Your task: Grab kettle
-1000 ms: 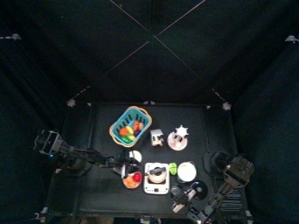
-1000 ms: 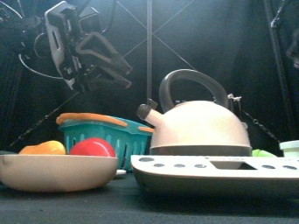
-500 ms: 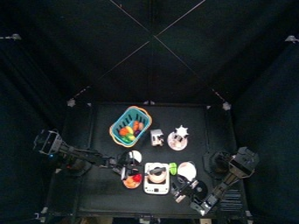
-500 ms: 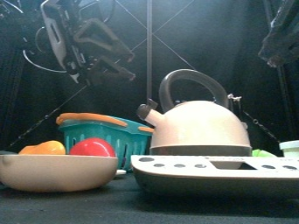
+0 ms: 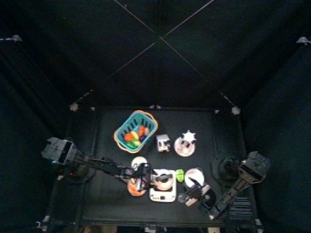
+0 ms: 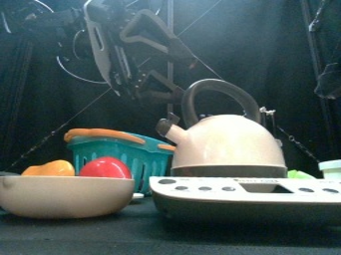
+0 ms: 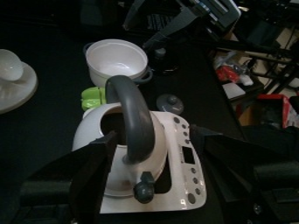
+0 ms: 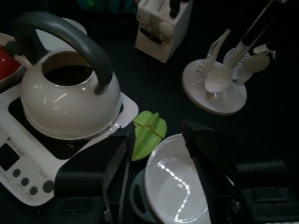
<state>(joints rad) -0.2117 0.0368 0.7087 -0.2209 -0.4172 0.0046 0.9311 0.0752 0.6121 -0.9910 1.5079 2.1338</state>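
The white kettle (image 6: 226, 137) with a dark arched handle (image 6: 220, 92) stands on a white scale (image 6: 246, 195) near the table's front; it also shows in the top view (image 5: 162, 183). My left gripper (image 6: 150, 72) hangs open, above and to the left of the handle. In the left wrist view its jaws stand wide on either side of the kettle (image 7: 96, 140), apart from it. My right gripper (image 8: 163, 188) is open and empty over a white pot (image 8: 176, 179), to the right of the kettle (image 8: 65, 92).
A bowl of fruit (image 6: 60, 194) stands at the front left, with a teal basket (image 6: 118, 151) behind it. A utensil rack (image 8: 222, 79), a small white holder (image 8: 163, 31) and a green leaf piece (image 8: 149, 131) lie near the kettle. A white pot (image 7: 117, 59) stands beyond it.
My left gripper has moved right, toward the kettle's handle. The right arm has shifted and risen a little at the right. The kettle has not moved.
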